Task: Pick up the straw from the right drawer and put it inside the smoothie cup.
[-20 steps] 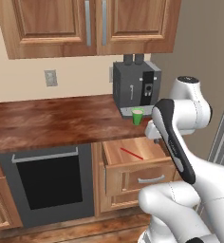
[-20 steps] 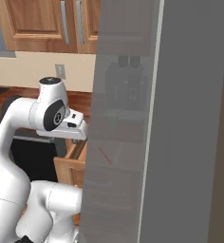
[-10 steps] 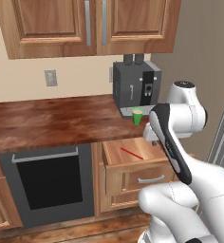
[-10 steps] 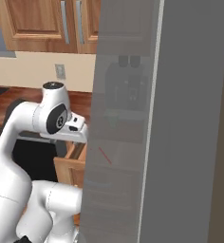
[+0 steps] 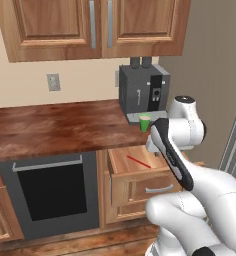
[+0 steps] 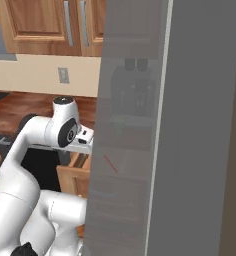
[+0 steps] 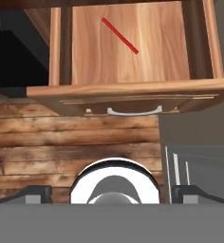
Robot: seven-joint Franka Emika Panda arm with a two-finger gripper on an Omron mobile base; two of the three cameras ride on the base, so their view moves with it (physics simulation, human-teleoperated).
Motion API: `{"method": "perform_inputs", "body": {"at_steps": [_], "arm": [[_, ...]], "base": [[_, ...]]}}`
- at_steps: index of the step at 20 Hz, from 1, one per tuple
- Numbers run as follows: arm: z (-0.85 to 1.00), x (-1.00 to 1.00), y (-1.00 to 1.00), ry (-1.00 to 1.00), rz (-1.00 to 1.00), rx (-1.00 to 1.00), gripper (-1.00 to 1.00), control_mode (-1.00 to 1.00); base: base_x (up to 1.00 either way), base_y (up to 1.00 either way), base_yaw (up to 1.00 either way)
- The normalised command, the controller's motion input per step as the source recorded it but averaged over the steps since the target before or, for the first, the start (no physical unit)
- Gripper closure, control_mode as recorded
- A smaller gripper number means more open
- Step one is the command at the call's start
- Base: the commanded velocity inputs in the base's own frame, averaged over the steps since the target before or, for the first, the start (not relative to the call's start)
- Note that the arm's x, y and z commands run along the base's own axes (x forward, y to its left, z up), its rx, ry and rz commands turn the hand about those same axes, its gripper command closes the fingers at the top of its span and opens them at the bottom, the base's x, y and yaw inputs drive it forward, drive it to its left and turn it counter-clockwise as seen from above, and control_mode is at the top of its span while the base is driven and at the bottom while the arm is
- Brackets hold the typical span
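The red straw [image 7: 119,35] lies slantwise on the floor of the open right drawer [image 7: 90,57], which is pulled out with its silver handle [image 7: 134,111] toward me. From the left base view the straw [image 5: 137,161] rests in the drawer [image 5: 140,181], below the green smoothie cup [image 5: 145,123] on the counter. My gripper [image 7: 113,194] hangs open and empty above the drawer's front, fingertips [image 7: 35,193] wide apart. The hand [image 5: 151,145] is partly hidden by the forearm. In the right base view the straw [image 6: 110,163] shows faintly through a grey panel.
A dark grey coffee machine [image 5: 142,92] stands right behind the cup. The black-fronted oven [image 5: 52,187] is left of the drawer. A tall grey panel [image 6: 190,150] covers the right base view's right side. Wooden wall cabinets [image 5: 90,25] hang above the brown counter [image 5: 50,127].
The arm has swung a little to the left and lower over the drawer's front. Straw, cup and drawer have not moved.
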Motion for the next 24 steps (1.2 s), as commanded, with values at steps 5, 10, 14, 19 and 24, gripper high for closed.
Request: {"method": "perform_inputs", "body": {"at_steps": [5,10,14,19,24], "arm": [[-0.35,0.46,0.0,0.0,0.0,0.0,-1.0,-1.0],[-0.37,0.4,0.0,0.0,0.0,0.0,-1.0,-1.0],[-0.42,0.35,0.0,0.0,0.0,0.0,-1.0,-1.0],[-0.43,0.32,0.0,0.0,0.0,0.0,-1.0,-1.0],[-0.43,0.32,0.0,0.0,0.0,0.0,-1.0,-1.0]], "base": [[0.0,0.0,0.0],[0.0,0.0,0.0],[0.0,0.0,0.0],[0.0,0.0,0.0],[0.0,0.0,0.0]]}}
